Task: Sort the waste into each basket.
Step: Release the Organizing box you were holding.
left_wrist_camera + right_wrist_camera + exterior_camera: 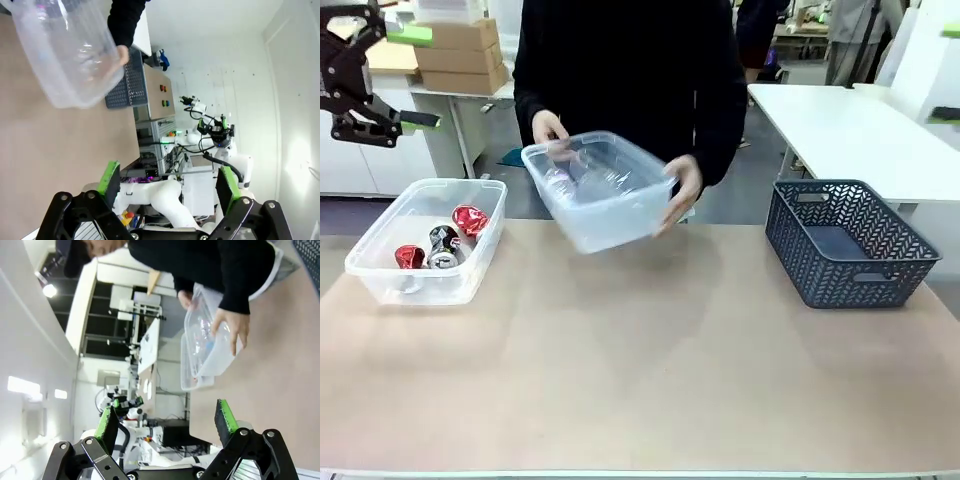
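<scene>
1. Tan desk (650,370), front view: a person's hands (685,190) hold a clear tub (600,190) tilted at 12 o'clock; another tub (425,240) with crushed cans (445,245) sits at 9 o'clock, the lattice basket (850,240) at 3.
2. Left wrist view: left gripper (167,182), jaws wide apart, nothing held.
3. Right wrist view: right gripper (167,420) likewise gapes, holding nothing; best wait until the tub rests flat.

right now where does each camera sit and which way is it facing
Front view: between the arms, facing across the table at the person, who holds a clear tub tilted; left end effector raised at upper left.
Left wrist view: on the left wrist, rolled sideways, looking along its open left end effector over the table.
Right wrist view: on the right wrist, also rolled, past its open right end effector toward the person.
All share the held tub.
</scene>
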`<action>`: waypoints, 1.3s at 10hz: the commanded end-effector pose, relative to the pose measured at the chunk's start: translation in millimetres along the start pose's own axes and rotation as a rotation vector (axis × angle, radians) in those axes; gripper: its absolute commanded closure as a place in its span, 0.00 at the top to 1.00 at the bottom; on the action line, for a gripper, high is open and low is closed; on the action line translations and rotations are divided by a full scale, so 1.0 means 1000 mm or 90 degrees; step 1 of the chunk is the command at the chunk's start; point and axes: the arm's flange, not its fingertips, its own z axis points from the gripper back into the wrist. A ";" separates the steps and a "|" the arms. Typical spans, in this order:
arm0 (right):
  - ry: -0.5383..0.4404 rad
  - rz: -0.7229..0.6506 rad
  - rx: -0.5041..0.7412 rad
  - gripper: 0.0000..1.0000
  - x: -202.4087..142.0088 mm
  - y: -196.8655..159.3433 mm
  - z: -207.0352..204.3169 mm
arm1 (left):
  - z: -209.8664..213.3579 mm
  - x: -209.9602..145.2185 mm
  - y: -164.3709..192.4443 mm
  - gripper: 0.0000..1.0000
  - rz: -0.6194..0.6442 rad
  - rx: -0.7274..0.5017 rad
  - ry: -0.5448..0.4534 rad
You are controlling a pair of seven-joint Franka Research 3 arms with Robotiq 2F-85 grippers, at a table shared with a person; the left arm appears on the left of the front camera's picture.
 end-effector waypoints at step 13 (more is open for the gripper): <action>0.012 0.009 0.006 1.00 -0.001 0.002 -0.007 | -0.002 -0.003 -0.004 1.00 -0.015 -0.013 0.004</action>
